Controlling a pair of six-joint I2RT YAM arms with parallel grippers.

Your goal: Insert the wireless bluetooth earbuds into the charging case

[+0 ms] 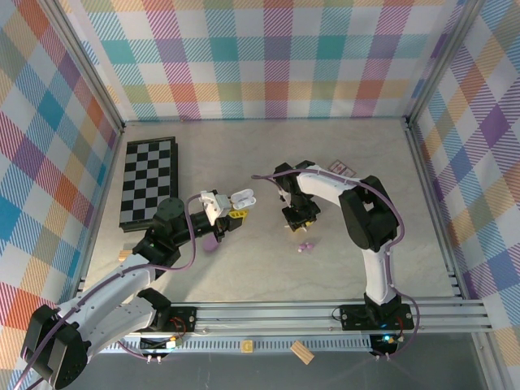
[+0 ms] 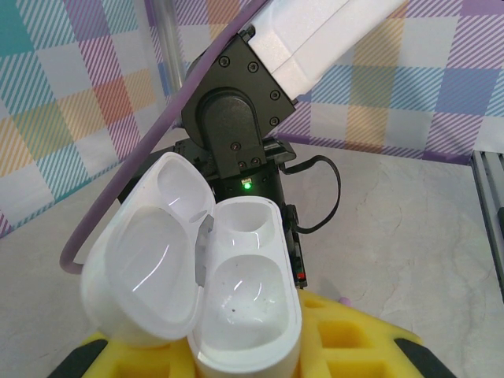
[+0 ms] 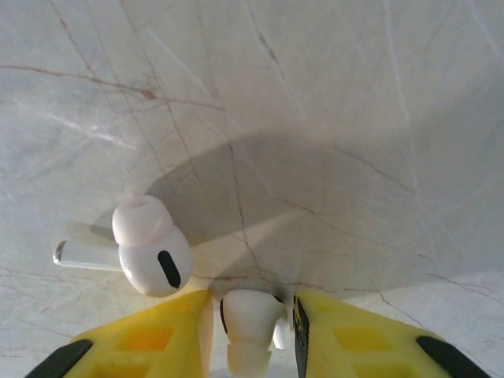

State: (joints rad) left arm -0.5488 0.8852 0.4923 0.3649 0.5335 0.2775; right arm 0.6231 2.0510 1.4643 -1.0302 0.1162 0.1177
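Right claw (image 3: 252, 337) flanks a glossy white earbud (image 3: 249, 313)

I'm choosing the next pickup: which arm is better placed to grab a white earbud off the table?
Right. The right tool straddles a white earbud on the table; the left tool is shut on the open charging case.

pastel plaid walls (image 1: 268, 57) (three sides) enclose a pale marbled tabletop (image 1: 366, 154) under even light.
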